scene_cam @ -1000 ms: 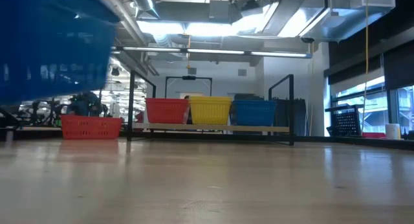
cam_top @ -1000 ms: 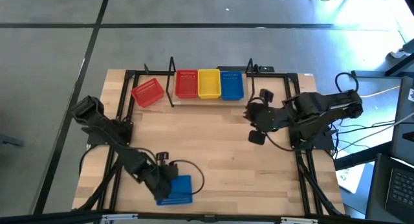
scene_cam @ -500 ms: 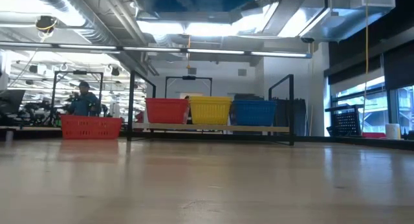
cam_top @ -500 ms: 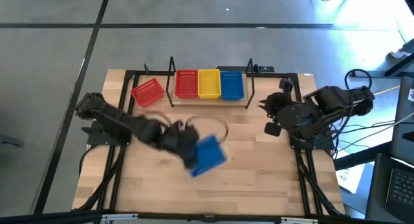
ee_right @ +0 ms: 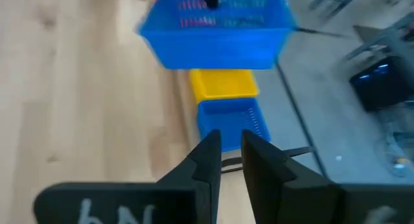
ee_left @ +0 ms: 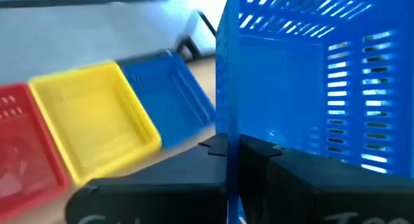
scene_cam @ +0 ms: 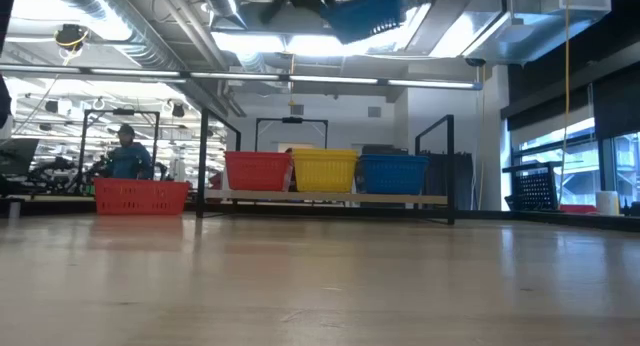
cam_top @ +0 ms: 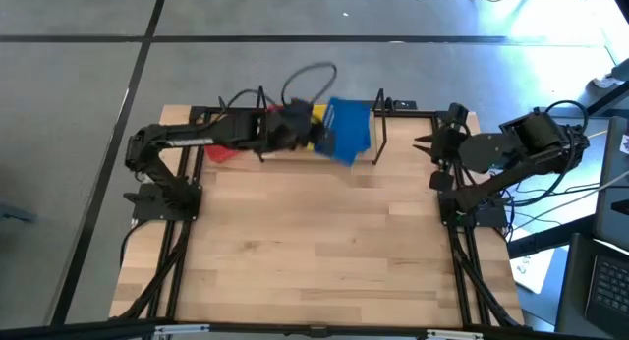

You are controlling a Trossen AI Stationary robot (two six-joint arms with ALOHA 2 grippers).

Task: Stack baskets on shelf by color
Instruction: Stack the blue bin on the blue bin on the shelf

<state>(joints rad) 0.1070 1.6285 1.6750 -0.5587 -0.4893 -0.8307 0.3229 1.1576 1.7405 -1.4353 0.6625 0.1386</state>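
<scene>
Holding a blue basket (cam_top: 346, 130) high in the air, the left gripper (cam_top: 295, 124) was over the shelf (cam_top: 366, 153) at the back of the worktop (cam_top: 314, 242). Its fingers (ee_left: 259, 160) were pinched tight on one thin side wall of that basket. On the shelf sat a red basket (scene_cam: 258, 171), a yellow basket (scene_cam: 324, 171) and another blue basket (scene_cam: 393, 173) in a row. One more red basket (scene_cam: 141, 196) sat on the worktop beside the shelf.

The basket looked light and stiff, with walls full of holes. A thin wall like that was a good place to pinch, but the basket hung tilted and could swing or slip.

The right gripper (ee_right: 226, 146) waited near the right end of the shelf, its fingers a little apart and holding nothing.
</scene>
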